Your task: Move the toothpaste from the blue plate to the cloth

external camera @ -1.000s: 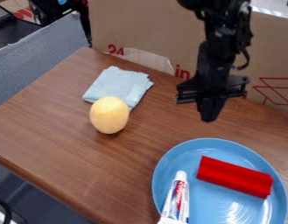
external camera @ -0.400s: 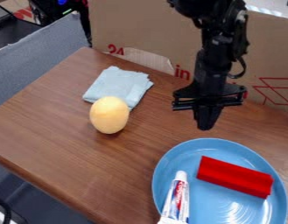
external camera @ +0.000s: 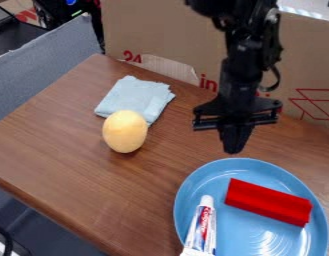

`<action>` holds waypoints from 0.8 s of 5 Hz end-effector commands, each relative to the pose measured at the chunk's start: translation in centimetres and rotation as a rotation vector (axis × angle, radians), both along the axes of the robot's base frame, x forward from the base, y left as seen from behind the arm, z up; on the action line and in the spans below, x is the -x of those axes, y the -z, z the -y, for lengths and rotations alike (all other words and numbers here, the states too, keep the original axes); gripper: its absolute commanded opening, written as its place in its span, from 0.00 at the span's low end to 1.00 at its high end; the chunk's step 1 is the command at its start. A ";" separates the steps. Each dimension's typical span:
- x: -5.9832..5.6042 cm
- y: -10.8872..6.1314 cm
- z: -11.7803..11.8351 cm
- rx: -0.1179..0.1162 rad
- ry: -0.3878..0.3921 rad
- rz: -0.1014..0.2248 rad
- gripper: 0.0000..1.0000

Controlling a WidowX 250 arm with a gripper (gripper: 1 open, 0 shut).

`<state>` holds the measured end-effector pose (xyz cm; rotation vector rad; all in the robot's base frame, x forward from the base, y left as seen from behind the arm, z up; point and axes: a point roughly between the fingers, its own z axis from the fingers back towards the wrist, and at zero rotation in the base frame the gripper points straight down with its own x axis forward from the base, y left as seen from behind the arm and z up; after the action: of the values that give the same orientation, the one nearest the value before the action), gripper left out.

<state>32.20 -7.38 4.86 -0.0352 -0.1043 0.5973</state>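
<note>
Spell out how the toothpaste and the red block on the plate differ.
The toothpaste is a flat white tube with red and blue print; the red block is plain red and boxier. The toothpaste lies near the blue plate's left rim, running almost up-down; the red block lies further right, more crosswise. Both rest untouched on the plate.

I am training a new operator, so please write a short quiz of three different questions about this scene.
1. True or false: the toothpaste already lies on the cloth.
2. Which thing shares the blue plate with the toothpaste? A) yellow ball B) red block C) cloth
3. Fill in: the gripper points straight ____, its jaws shut and empty.

Key
1. False: it lies on the plate's near-left part.
2. B: the red block; the yellow ball sits on the table beside the cloth.
3. down
</note>
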 end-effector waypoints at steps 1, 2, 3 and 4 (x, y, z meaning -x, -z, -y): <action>0.1 -2.7 0.7 0.022 0.018 0.065 0.00; 0.0 -3.5 1.0 0.024 0.020 0.057 0.00; 1.0 -3.7 2.3 0.018 0.030 0.050 0.00; 2.2 -4.2 2.4 0.016 0.080 0.039 1.00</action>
<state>29.71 -9.50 7.31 -0.0342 -0.0872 0.5229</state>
